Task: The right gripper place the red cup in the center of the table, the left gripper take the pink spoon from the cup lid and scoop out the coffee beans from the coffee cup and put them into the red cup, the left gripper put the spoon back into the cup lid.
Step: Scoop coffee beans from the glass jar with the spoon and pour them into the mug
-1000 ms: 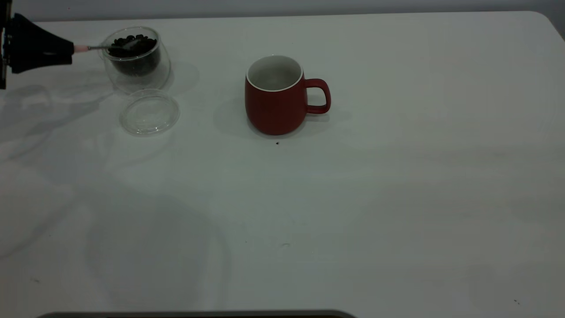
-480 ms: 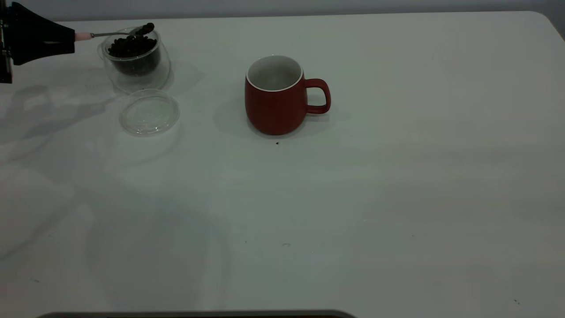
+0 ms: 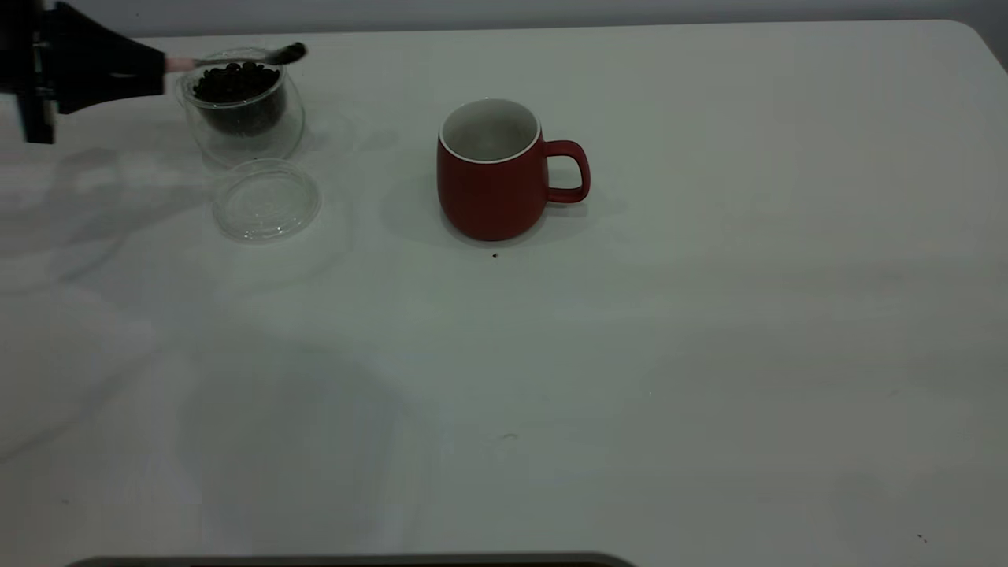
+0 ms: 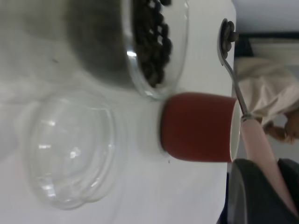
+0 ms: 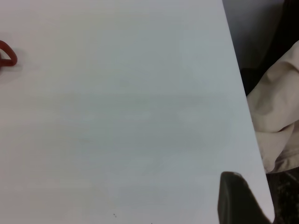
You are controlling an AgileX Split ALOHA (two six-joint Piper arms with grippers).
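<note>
My left gripper (image 3: 160,67) is at the far left of the table (image 3: 630,354), shut on the pale handle of the pink spoon (image 3: 236,57). The spoon lies about level, its bowl holding a few coffee beans (image 3: 291,52) just past the right rim of the coffee cup (image 3: 244,122), above it. The coffee cup holds many beans. The cup lid (image 3: 266,198) lies empty in front of it. The red cup (image 3: 488,193) stands upright mid-table, handle to the right. The left wrist view shows the spoon (image 4: 232,77), red cup (image 4: 196,126), lid (image 4: 70,149) and coffee cup (image 4: 180,51). My right gripper (image 5: 238,200) hovers near the table's edge.
A tiny dark speck (image 3: 494,254) lies just in front of the red cup. The red cup's handle (image 5: 7,53) shows at the border of the right wrist view. Beige cloth (image 5: 275,121) hangs beyond the table edge.
The spoon has come up out of the coffee cup with beans in its bowl. My left gripper has carried it to the right, toward the red cup.
</note>
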